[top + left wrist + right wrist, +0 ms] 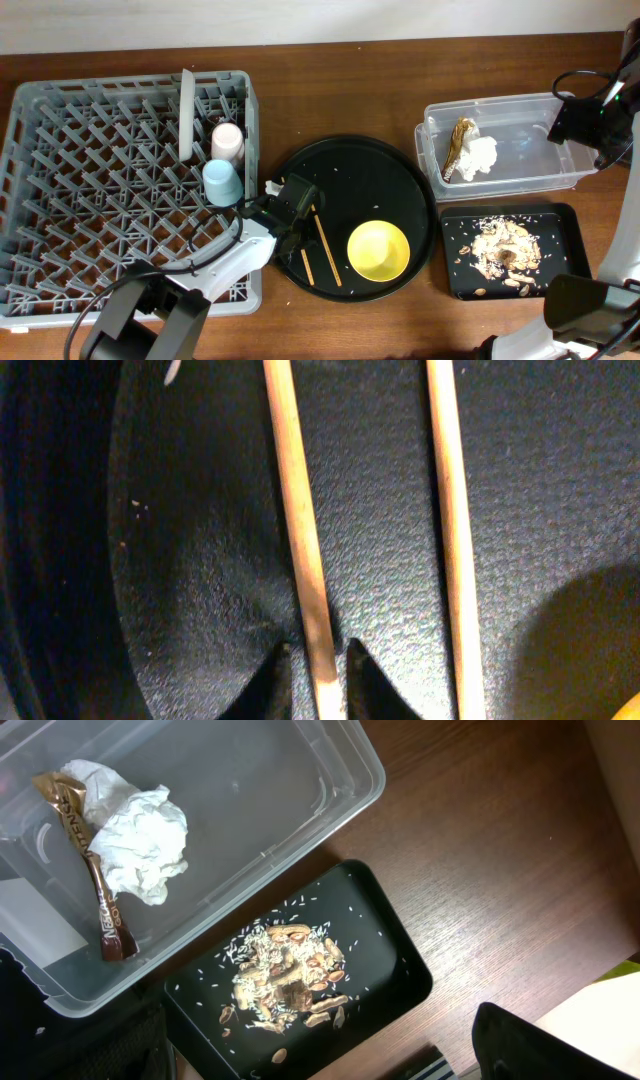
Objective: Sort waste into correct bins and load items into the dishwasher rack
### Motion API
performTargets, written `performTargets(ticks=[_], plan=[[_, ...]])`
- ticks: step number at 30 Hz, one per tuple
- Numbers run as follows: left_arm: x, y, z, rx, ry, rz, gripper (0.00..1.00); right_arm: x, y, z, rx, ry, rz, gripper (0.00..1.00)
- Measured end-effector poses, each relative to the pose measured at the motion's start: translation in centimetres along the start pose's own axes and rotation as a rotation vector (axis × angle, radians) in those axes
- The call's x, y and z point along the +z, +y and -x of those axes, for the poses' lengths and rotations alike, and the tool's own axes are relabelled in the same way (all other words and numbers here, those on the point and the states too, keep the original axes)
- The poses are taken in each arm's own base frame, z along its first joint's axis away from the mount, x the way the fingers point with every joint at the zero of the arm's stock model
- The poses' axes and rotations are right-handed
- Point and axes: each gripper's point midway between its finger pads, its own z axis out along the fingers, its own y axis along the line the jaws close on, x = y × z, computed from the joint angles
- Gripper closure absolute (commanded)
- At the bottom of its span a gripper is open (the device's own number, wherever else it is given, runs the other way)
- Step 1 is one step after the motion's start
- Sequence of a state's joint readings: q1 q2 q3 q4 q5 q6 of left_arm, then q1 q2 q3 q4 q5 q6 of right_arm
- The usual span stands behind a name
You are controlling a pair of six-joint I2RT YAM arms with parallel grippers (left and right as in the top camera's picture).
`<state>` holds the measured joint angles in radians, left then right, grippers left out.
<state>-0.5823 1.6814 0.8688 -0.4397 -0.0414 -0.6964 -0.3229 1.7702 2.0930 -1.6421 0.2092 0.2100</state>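
- The left gripper is down on the round black tray, at the bottom centre of its wrist view. Its fingertips are drawn in narrow on either side of one chopstick.
- There are thin dark slivers between tips and wood, so I cannot tell whether they actually bite on it.
- The second chopstick lies flat just to the right, close to parallel and clear of the first.
- From overhead, both sticks sit in the lower left part of the round tray. The yellow bowl is upright just to their right, at lower centre of the frame.
- The dishwasher rack fills the left side.
- The plate stands on edge near the rack's upper right corner.
- The pink cup is beside the plate, and the light-blue cup sits just below the pink one.
- At upper right, the clear tub holds the crumpled napkin and the gold-brown wrapper. They touch each other at the tub's left end.
- Right below the tub is the black rectangular tray. The food scraps are heaped in its middle, with pale grains scattered around them.
- The right gripper hangs at the far upper right, over the tub's right end.
- Its fingers are spread wide.
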Motion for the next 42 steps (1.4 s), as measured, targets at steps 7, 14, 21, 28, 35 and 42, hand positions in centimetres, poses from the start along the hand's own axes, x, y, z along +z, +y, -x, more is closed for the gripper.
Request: performTargets(ticks=[7, 14, 21, 28, 35, 42], plan=[[-0.3, -0.2, 0.5, 0.002, -0.038, 0.007, 0.99, 0.0, 0.0, 0.0, 0.0, 0.0, 0.0, 0.01], [-2.4, 1.0, 1.0, 0.012, -0.04, 0.097, 0.91, 0.0, 0.0, 0.0, 0.0, 0.0, 0.0, 0.01], [-5.8, -2.0, 3.3, 0.051, -0.122, 0.014, 0.66, 0.0, 0.0, 0.0, 0.0, 0.0, 0.0, 0.01], [-4.1, -2.9, 1.6, 0.08, -0.13, 0.09, 0.45, 0.0, 0.0, 0.0, 0.0, 0.0, 0.0, 0.01], [-0.1, -0.5, 0.5, 0.039, -0.057, 0.21, 0.81, 0.0, 0.0, 0.0, 0.0, 0.0, 0.0, 0.01], [0.5, -0.9, 0.3, 0.042, -0.057, 0.215, 1.0, 0.0, 0.0, 0.0, 0.0, 0.0, 0.0, 0.01]])
